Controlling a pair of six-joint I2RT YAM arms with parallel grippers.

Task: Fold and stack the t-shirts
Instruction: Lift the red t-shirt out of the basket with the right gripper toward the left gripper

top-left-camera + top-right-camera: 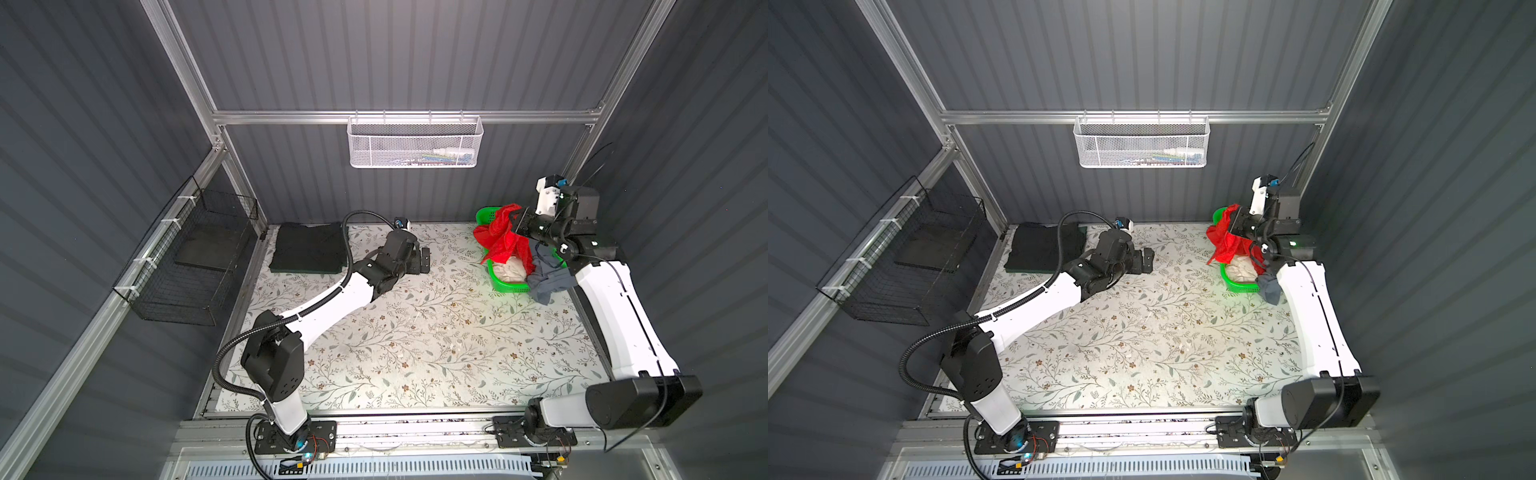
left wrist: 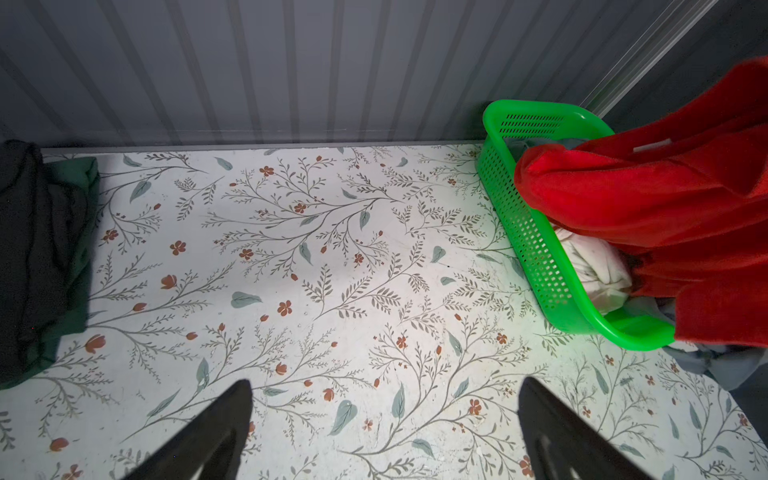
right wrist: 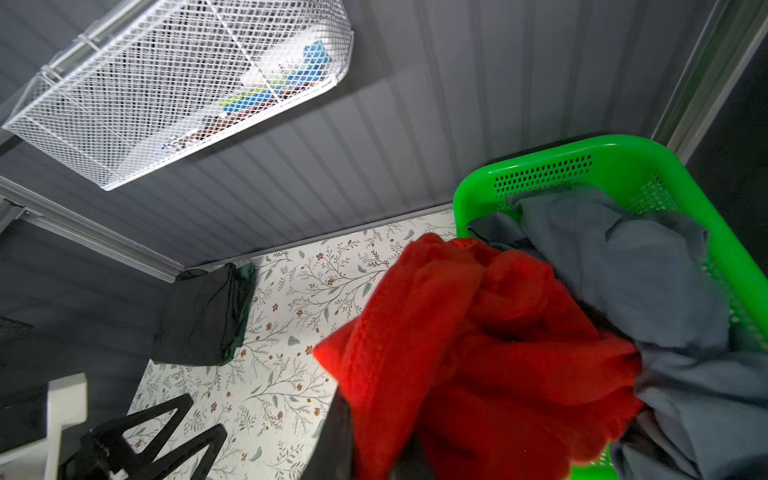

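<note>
My right gripper (image 1: 517, 227) is clamped on the red t-shirt (image 1: 503, 241) above the green basket (image 1: 508, 287).
My right arm reaches to the far right corner of the tabletop (image 1: 415, 332), wrist raised, with the shirt hanging bunched. The grey-blue t-shirt (image 1: 548, 284) spills over the basket's rim. My left arm stretches low, left gripper (image 1: 424, 259) spread apart and empty, near the folded dark t-shirts (image 1: 309, 249) in the far left corner.

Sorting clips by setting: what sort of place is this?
Probably a purpose-built robot test cell, not a home: grey ribbed wall panels on an aluminium frame, left arm and right arm bolted to a front rail, a green plastic basket on the floral tabletop.
</note>
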